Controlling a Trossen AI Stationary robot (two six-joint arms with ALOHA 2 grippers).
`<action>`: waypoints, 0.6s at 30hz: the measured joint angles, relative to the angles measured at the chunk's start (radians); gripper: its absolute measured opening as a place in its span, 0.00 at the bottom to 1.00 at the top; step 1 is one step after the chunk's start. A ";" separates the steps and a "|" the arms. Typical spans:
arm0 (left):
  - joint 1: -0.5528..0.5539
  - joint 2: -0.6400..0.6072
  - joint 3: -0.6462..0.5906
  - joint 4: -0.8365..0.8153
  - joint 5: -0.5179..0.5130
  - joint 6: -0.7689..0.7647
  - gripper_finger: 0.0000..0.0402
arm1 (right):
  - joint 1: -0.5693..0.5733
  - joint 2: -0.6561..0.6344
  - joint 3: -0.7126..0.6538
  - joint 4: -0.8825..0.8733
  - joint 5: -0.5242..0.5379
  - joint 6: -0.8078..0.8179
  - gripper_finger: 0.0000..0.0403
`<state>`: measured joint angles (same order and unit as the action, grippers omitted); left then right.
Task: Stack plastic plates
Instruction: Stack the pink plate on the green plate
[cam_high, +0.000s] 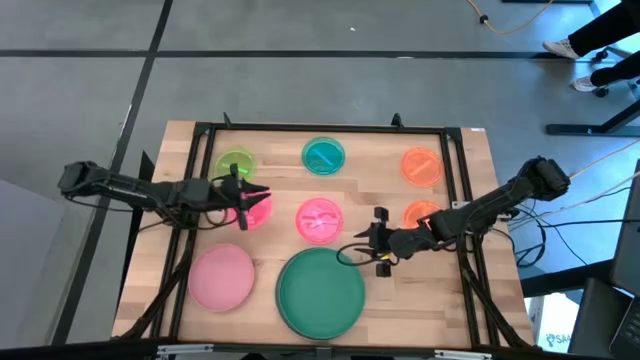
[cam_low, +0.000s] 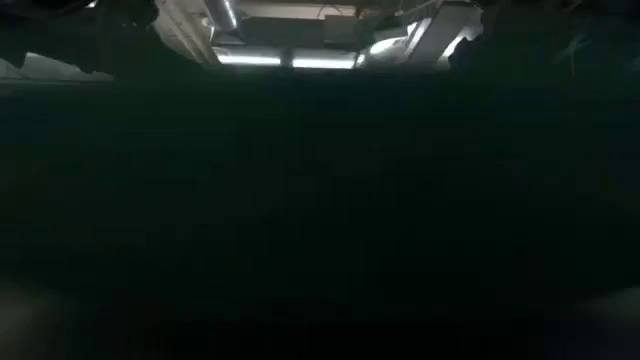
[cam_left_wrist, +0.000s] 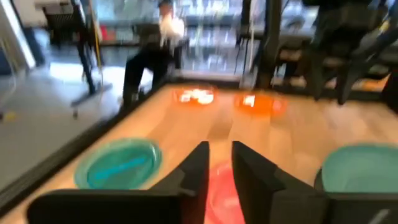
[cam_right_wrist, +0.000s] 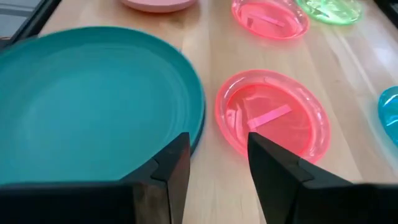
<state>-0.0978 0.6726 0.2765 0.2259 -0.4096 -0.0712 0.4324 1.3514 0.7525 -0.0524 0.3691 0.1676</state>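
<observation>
Location: I am working in a lab or workshop. Evidence: I am standing at a wooden table (cam_high: 420, 290) edged by a black frame (cam_high: 330, 128), on grey floor (cam_high: 300, 60) marked with dark lines; cables (cam_high: 590, 205) are trailing beside it; a person (cam_left_wrist: 155, 46) is sitting beyond, among metal racks (cam_left_wrist: 298, 37); ceiling strip lights (cam_low: 285, 60) are glowing overhead.

Flat, upright, none stacked except the large green one, on another dark plate. Large dark green plate (cam_high: 320, 292) at 6 o'clock; large pale pink plate (cam_high: 221, 277) at 8 o'clock, apart from it. Small translucent plates: hot pink (cam_high: 319, 220) at centre, second hot pink (cam_high: 256, 211) at 9 o'clock, lime green (cam_high: 234, 163) at 10 o'clock, teal (cam_high: 323, 156) at 12 o'clock, orange (cam_high: 421, 166) at 2 o'clock, second orange (cam_high: 421, 213) at 3 o'clock.
</observation>
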 joint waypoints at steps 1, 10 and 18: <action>-0.004 0.028 0.024 -0.036 -0.009 -0.024 0.21 | 0.000 0.000 0.000 0.002 -0.002 -0.007 0.38; -0.108 0.220 0.280 -0.551 0.122 -0.385 0.29 | 0.000 0.000 0.000 0.031 -0.012 -0.019 0.38; -0.315 0.401 0.456 -0.715 0.374 -0.582 0.29 | 0.000 0.000 0.001 0.163 -0.022 -0.102 0.38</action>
<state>-0.4124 1.0737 0.7322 -0.4891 -0.0357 -0.6529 0.4320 1.3518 0.7532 0.1109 0.3474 0.0659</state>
